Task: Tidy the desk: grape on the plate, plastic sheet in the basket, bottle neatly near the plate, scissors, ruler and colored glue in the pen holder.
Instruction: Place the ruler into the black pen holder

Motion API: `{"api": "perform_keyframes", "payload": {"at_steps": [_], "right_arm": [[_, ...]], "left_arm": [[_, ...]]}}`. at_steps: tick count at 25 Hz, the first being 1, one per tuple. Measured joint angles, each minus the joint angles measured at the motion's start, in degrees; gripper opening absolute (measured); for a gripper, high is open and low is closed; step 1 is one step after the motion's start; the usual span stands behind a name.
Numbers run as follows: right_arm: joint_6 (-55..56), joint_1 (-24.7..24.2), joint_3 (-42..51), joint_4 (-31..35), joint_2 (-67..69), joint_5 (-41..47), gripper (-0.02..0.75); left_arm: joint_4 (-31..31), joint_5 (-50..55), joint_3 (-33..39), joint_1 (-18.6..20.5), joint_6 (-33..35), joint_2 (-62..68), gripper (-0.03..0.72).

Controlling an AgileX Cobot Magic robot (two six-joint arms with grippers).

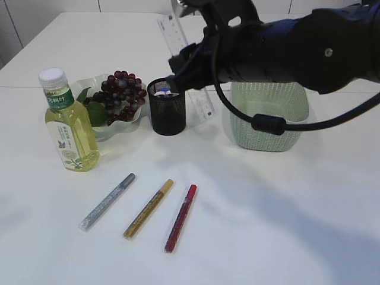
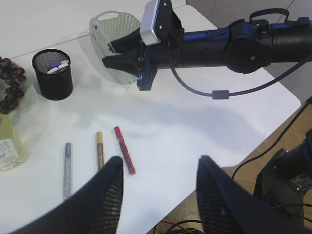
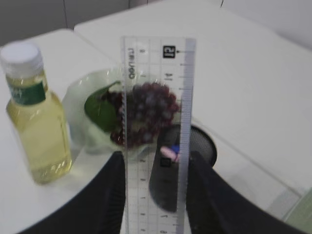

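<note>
1. Worktop (image 1: 285, 225): plain white.
2. Bottle (image 1: 70, 122): pale yellow liquid, white cap, green-and-white label.
3. Grapes (image 1: 123, 92): dark purple-red, with green leaves, on a clear plate (image 1: 95, 132).
4. Pen holder (image 1: 167, 108): black mesh.
5. Basket (image 1: 268, 116): pale green, perforated pattern.
6. Ruler (image 3: 156, 122): clear, with black markings.
7. Glue sticks: silver (image 1: 107, 202), gold (image 1: 148, 209), red (image 1: 180, 218), all glittery.
8. Fingers (image 2: 105, 195): black.

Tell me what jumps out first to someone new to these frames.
The right arm's gripper reaching across the table, holding a clear ruler upright and slightly tilted above the black mesh pen holder. Next, three glitter glue pens, silver, gold and red, lying side by side on the white table near the front. At the left, a bottle of yellow drink stands beside the plate of grapes.
</note>
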Motion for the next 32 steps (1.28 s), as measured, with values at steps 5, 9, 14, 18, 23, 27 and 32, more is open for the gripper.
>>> {"api": "perform_keyframes", "payload": {"at_steps": [5,9,14,18,23,27,32], "right_arm": [[0.0,-1.14,-3.82,0.0,2.46,-9.23,0.297],[-0.09,-1.74,-10.41,0.0,7.65,-11.17,0.297],[-0.09,-1.87,-18.27,0.34,14.94,-12.28,0.297],[-0.09,-1.87,-22.58,0.57,20.21,-14.96,0.297],[-0.09,-2.49,-25.37,1.55,24.56,-19.16,0.297],[-0.09,-4.11,-25.49,4.47,26.76,-23.09,0.297],[-0.09,-5.27,-25.97,6.95,28.42,-25.14,0.297]], "left_arm": [[0.0,-0.65,0.0,0.0,0.0,0.0,0.362],[0.0,-1.63,0.0,0.0,0.0,0.0,0.362],[-0.12,-2.39,0.0,0.0,0.0,0.0,0.362],[-0.12,-2.43,0.0,0.0,0.0,0.0,0.362],[-0.15,-2.53,0.0,0.0,0.0,0.0,0.362],[-0.25,-2.53,0.0,0.0,0.0,0.0,0.362],[-0.35,-3.76,0.0,0.0,0.0,0.0,0.362]]}}
